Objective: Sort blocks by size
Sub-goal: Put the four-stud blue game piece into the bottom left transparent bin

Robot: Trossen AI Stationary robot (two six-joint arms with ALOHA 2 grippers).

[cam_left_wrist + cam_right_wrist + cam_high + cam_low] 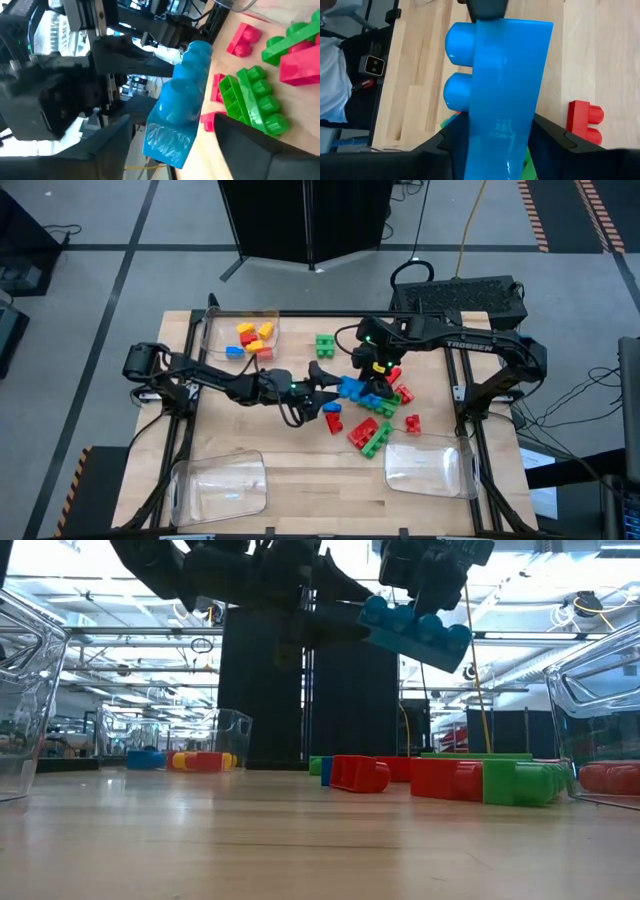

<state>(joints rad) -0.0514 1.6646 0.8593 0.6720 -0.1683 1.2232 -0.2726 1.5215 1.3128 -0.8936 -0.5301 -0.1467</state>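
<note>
Long blue block (507,95), clamped by right end effector (492,135), hangs airborne in low view.

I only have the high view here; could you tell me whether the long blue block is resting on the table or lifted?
Observer: The low view shows the long blue block lifted well clear of the table, tilted.
Operator: Thank you. Which gripper holds it?
Observer: The right gripper; its wrist view shows a finger on each side of the block.
Operator: And the left gripper?
Observer: The left gripper is open, with the block's end between its fingers; contact isn't visible.
</note>
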